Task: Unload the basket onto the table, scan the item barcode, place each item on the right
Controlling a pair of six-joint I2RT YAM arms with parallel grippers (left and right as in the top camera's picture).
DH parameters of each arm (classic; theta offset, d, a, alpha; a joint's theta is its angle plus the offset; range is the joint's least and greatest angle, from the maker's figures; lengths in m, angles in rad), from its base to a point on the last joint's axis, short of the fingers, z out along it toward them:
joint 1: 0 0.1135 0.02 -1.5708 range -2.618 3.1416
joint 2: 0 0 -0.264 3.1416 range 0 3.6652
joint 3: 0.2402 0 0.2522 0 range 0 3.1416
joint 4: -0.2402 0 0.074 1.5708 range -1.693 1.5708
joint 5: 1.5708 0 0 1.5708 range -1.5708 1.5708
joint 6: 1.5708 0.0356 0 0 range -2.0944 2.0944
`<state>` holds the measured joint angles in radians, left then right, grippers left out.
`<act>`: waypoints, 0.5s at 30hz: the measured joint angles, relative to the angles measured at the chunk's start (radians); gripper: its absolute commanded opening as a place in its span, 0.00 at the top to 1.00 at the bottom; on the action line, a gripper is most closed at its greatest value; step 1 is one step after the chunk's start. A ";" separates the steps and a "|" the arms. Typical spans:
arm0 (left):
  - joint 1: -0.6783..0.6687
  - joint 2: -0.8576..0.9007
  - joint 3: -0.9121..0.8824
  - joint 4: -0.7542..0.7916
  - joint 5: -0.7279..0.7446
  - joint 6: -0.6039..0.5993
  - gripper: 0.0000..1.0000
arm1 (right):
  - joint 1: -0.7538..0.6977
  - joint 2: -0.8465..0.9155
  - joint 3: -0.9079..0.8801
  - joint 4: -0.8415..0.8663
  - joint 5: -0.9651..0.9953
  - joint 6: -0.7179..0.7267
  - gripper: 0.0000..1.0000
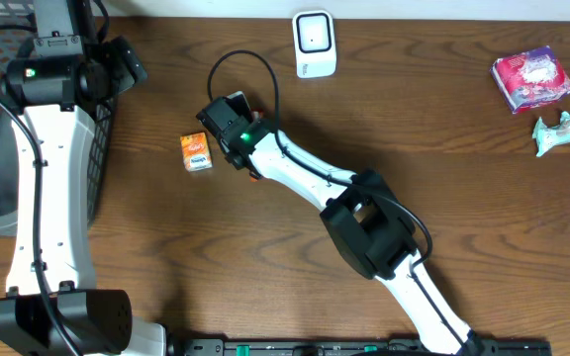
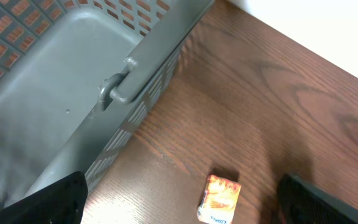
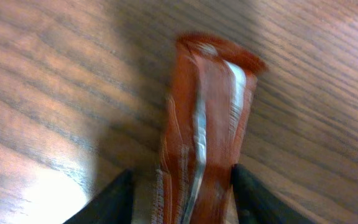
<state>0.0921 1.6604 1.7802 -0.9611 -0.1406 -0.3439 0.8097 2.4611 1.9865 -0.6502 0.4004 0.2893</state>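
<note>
1. Found the right gripper [image 3: 182,173] straddling an orange-red packet [image 3: 207,118] that lay on the wooden table [image 3: 42,74]. Fingers stood spread either side: one dark finger [image 3: 253,196] against the packet's edge, a sliver of table visible beside the other. Could not confirm a firm pinch.
2. Could not read any print or barcode on the packet: blurred and glossy, with its lower end cut off by the frame.
3. From overhead, saw only bits of the packet, the rest hidden under the right arm [image 1: 231,124].
4. Noted the left gripper [image 2: 180,179] spread wide and holding nothing, with only two dark tips visible at the lower corners. Hung beside the grey basket [image 2: 55,74], above a small orange carton [image 2: 219,198]; carton's label too small to read.
5. Spotted the white scanner [image 1: 315,43] at the table's far edge, well apart from the right arm.
6. Made out a pink package [image 1: 531,79] and a green-white wrapper [image 1: 559,132] near each other at the far right; contents unclear.
</note>
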 measured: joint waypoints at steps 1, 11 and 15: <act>0.000 0.000 0.000 0.000 0.000 0.000 0.02 | 0.003 0.001 0.000 -0.003 0.011 -0.004 0.65; 0.000 0.000 0.000 0.000 0.000 0.000 0.02 | 0.017 -0.002 0.001 -0.035 0.064 0.007 0.99; 0.000 0.000 0.000 0.000 0.000 0.000 0.02 | -0.012 -0.026 0.001 -0.064 0.007 0.017 0.99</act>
<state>0.0917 1.6604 1.7802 -0.9615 -0.1406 -0.3439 0.7975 2.4355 1.9873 -0.7147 0.4076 0.3061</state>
